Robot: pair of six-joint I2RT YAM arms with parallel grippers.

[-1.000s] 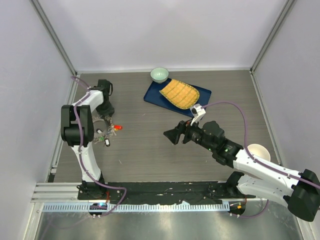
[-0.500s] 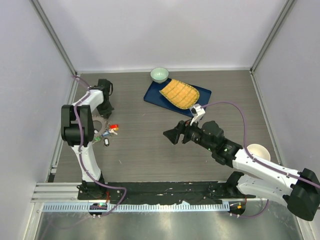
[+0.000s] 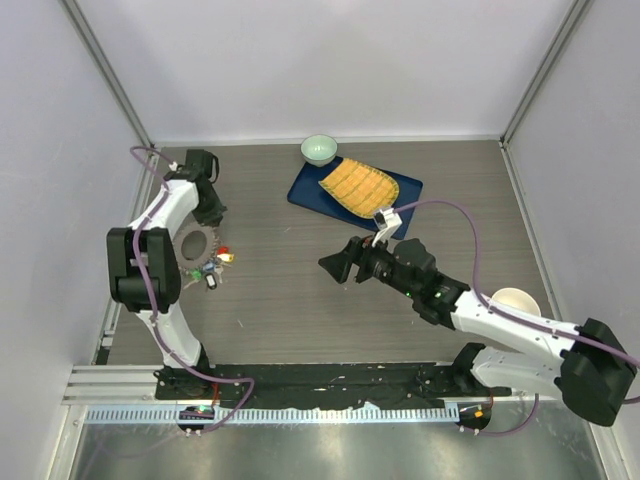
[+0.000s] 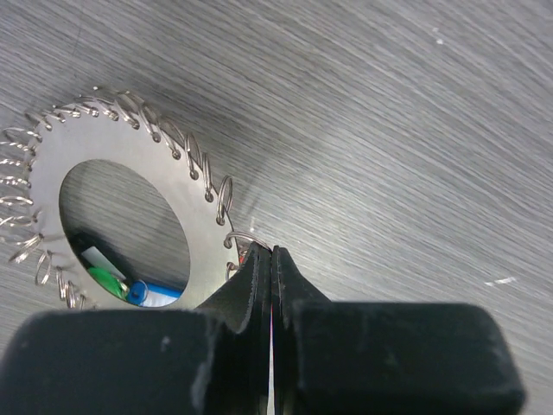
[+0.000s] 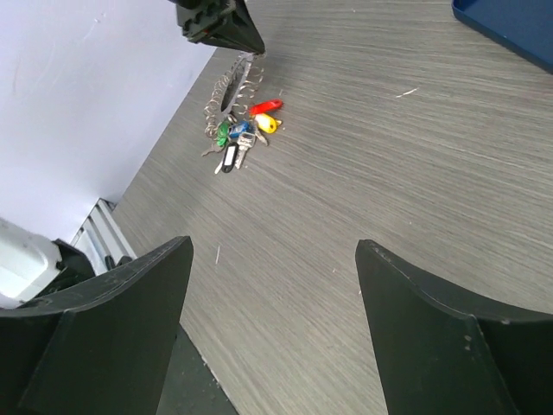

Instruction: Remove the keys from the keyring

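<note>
Loop-rimmed metal keyring [image 4: 121, 143], matt black left claw [image 4: 271, 252]; grey woodgrain table [image 4: 389, 130]

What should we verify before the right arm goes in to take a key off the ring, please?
1. Left gripper shut at the rim of the keyring: ok.
2. Grip on the ring's flat plate rather than only a small wire loop: cannot tell.
3. Keys bunched together at the ring's lower edge, in the right wrist view: ok.
4. Right gripper open: ok.
5. Stretch of table between the right gripper and the keys free of other things: ok.
6. Right gripper near enough to take a key: not ok; it hangs mid-table, well apart from them.
</note>
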